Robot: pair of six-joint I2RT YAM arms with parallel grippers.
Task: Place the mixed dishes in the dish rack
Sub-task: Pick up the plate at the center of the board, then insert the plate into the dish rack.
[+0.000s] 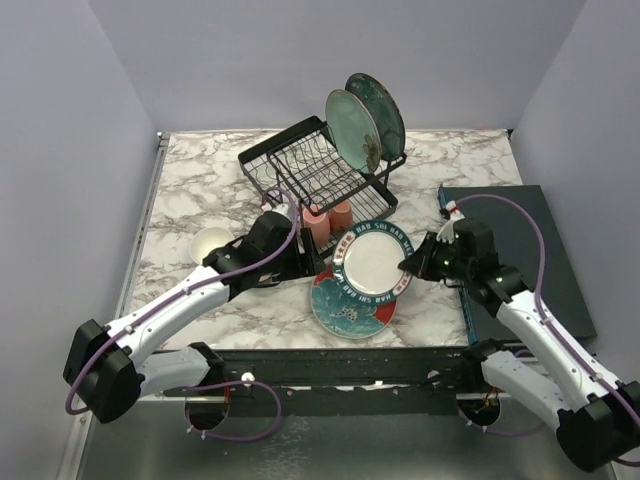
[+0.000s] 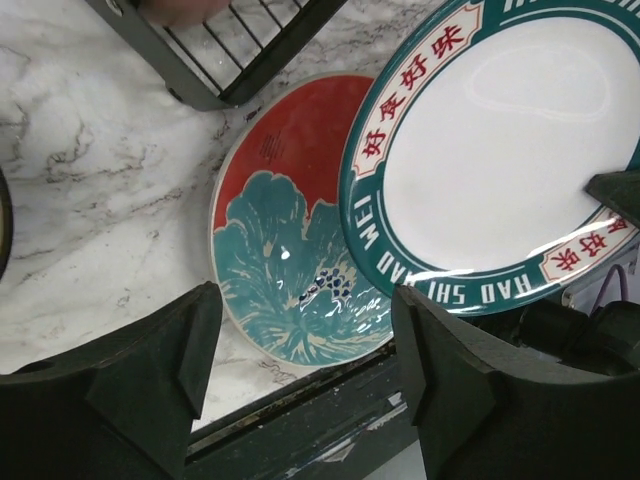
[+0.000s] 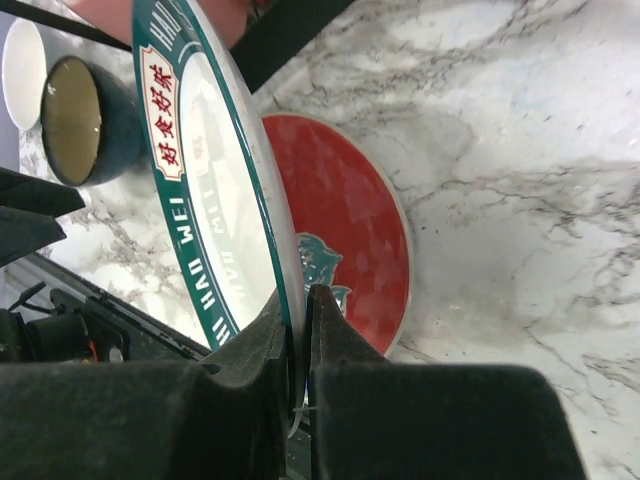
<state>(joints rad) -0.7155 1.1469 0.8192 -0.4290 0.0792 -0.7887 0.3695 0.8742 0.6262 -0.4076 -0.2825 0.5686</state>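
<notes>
Edgewise, white plate (image 3: 215,200) in right gripper (image 3: 300,318), left gripper (image 2: 305,345) apart

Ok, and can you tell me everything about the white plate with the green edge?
The white plate is round and glossy, like ceramic, with a green rim carrying red Chinese characters and white letters. The right gripper pinches its edge, holding it tilted over the red plate, by the dish rack.

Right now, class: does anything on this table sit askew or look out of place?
Yes. The white round plate with the green lettered rim hangs tilted, pinched at its edge by the right hand, overlapping the red and teal flowered plate lying flat beneath it. Nothing looks spilled or broken.
</notes>
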